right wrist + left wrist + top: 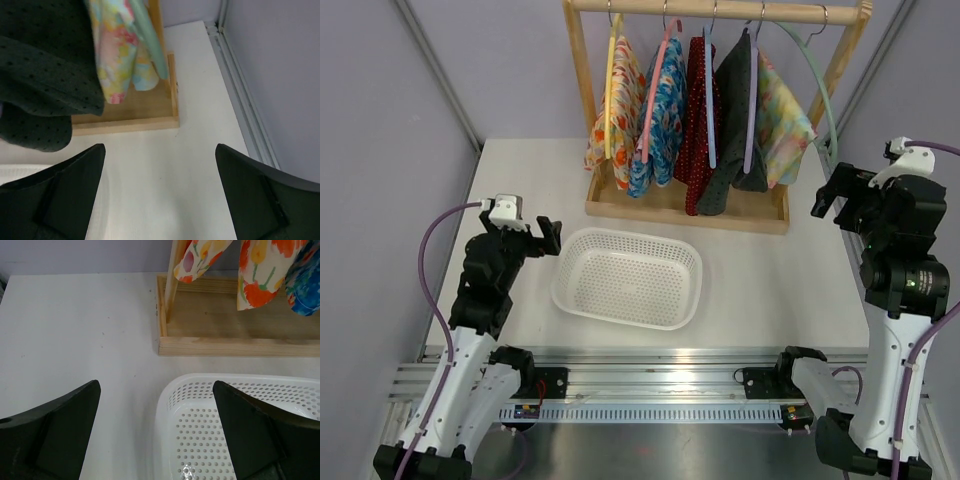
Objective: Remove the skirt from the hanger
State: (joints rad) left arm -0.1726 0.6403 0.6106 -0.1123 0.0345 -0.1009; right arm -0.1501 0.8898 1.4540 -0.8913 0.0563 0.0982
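Several skirts hang on hangers from a wooden rack (pixel 715 10) at the back of the table: an orange floral skirt (pixel 623 105), a blue floral skirt (pixel 663 115), a red dotted skirt (pixel 696 130), a dark dotted skirt (pixel 732 125) and a pastel skirt (pixel 782 118). My left gripper (pixel 548 236) is open and empty, left of the white basket and well short of the rack. My right gripper (pixel 828 195) is open and empty, right of the rack beside the pastel skirt. In the right wrist view the dark skirt (pixel 40 75) and pastel skirt (pixel 117 60) hang ahead of the open gripper (pixel 160 150).
A white perforated basket (pixel 570 290) sits on the table in front of the rack; its corner shows in the left wrist view (pixel 165 400). The rack's wooden base (pixel 670 208) lies behind it. Grey walls close in both sides, with a rail (pixel 240 90) by the right arm.
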